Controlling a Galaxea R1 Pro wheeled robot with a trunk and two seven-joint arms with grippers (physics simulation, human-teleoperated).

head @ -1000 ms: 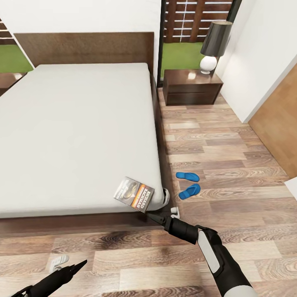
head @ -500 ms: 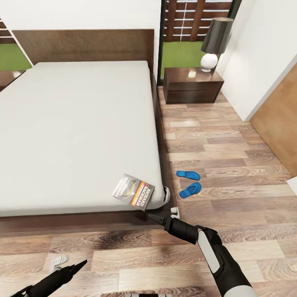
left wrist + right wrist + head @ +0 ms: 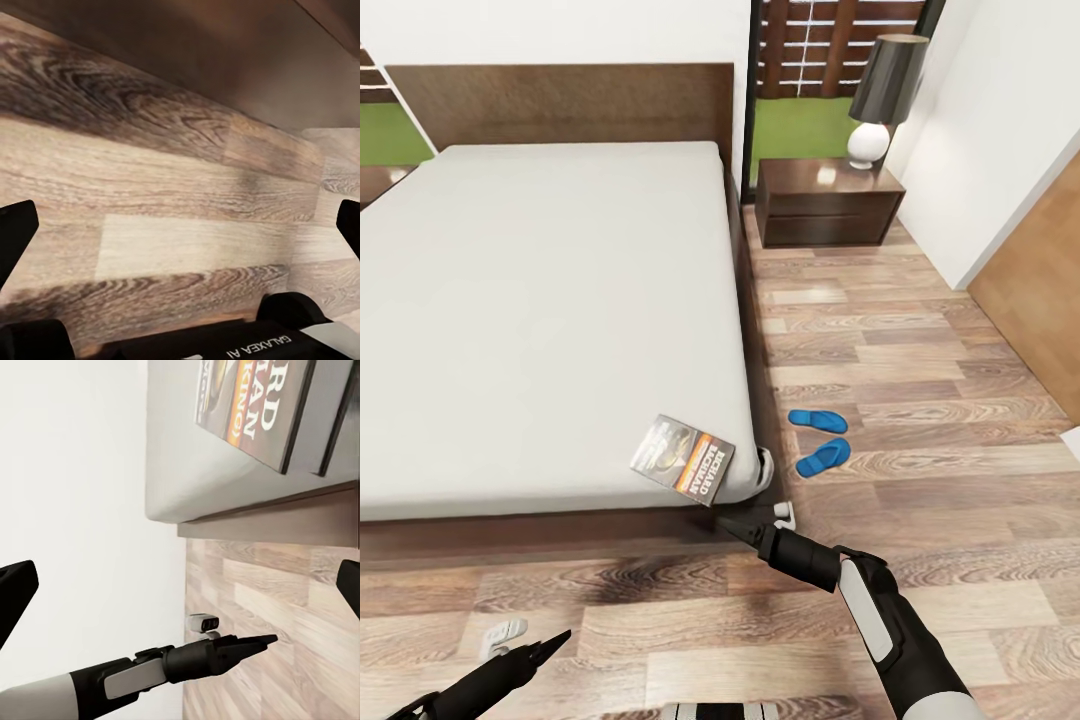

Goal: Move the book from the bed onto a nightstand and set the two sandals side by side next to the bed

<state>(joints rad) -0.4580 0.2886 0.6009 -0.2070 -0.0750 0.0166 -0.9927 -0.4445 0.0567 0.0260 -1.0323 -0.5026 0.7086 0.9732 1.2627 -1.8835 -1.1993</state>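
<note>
The book (image 3: pixel 682 459), dark with an orange band, lies on the near right corner of the bed (image 3: pixel 560 300) and overhangs the mattress edge. My right gripper (image 3: pixel 736 523) hovers just below and in front of that corner, apart from the book. In the right wrist view its fingers stand wide apart, with the book (image 3: pixel 247 405) ahead on the mattress. Two blue sandals (image 3: pixel 817 421) (image 3: pixel 822 458) lie on the floor right of the bed, angled toward each other. A nightstand (image 3: pixel 827 203) stands by the headboard. My left gripper (image 3: pixel 546 646) hangs open over the floor.
A lamp (image 3: pixel 882 92) with a dark shade stands on the right nightstand. A white wall (image 3: pixel 1000 150) and a brown panel (image 3: pixel 1040 300) bound the floor strip on the right. The dark bed frame (image 3: pixel 560 535) runs along the mattress's near side.
The whole picture has shifted slightly, so the camera has moved. Both arms hold the same pose, and the book and sandals lie where they were.
</note>
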